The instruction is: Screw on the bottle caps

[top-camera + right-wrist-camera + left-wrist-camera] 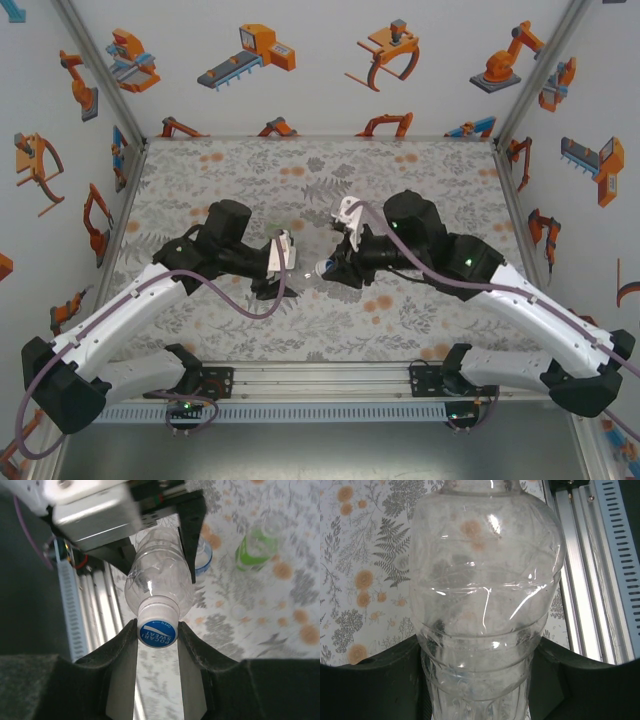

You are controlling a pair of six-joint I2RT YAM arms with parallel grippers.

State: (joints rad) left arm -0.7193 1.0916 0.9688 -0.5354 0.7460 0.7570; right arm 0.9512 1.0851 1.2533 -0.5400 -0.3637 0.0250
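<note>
A clear bottle (pixel 485 580) is held off the table, lying almost level. My left gripper (pixel 480 680) is shut on its lower body. On its neck sits a white bottle cap (pixel 157 625) with a blue printed top. My right gripper (pixel 157 636) is shut on that cap, one finger pressing each side. In the top view the left gripper (pixel 288 264) and the right gripper (pixel 330 268) meet at mid-table. A green-tinted bottle (pixel 255 547) stands on the floral cloth beyond, with a loose white cap (pixel 239 611) lying near it.
The aluminium rail (pixel 585 570) at the table's near edge runs clear of the held bottle. The floral cloth (pixel 250 165) covers the table, and printed walls close in its left, right and far sides.
</note>
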